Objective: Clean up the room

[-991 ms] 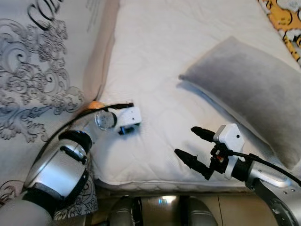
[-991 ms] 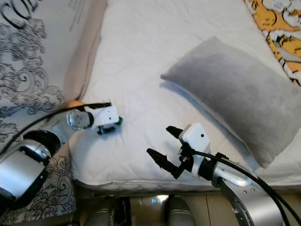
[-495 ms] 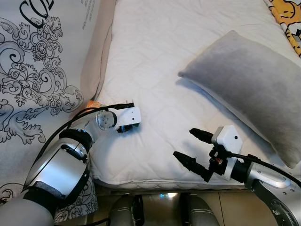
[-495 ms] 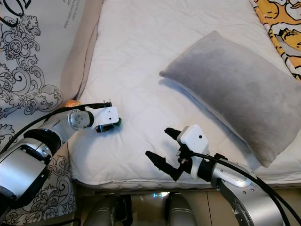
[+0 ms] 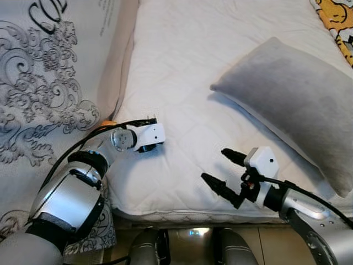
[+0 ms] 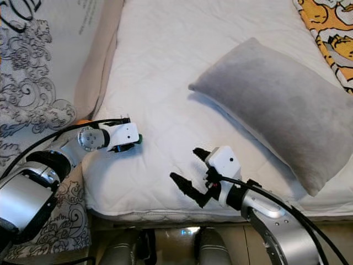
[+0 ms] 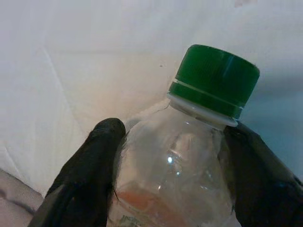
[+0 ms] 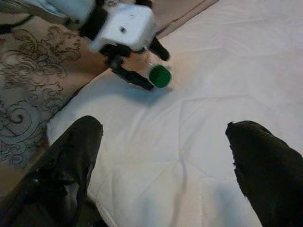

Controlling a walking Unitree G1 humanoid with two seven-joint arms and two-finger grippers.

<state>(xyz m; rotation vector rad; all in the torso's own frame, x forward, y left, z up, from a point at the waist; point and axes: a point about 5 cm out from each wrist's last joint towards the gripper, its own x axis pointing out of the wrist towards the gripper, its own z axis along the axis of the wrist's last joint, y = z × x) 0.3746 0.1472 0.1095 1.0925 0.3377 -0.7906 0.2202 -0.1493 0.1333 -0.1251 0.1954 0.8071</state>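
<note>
You had the left tool clamped on the plastic bottle, its two black fingers pressed against opposite sides of the clear shoulder just below the green cap. The bottle lay low at the near left corner of the bed, close to the mattress edge and the patterned cover that hung beside it. Its long axis ran out ahead along the fingers, cap end leading toward the middle of the bed; the right wrist view showed that cap poking past the fingertips. So the thing was already in the left tool, and any lift would, I judge, have had to come up and back along that axis to clear the sheet.

Your left arm was bent sharply, elbow out over the bed's edge, wrist turned in and held low over the sheet. The right tool hung spread wide and empty above the bed's near edge, well apart from the bottle and nearer the grey pillow, its arm reaching in from the right.
</note>
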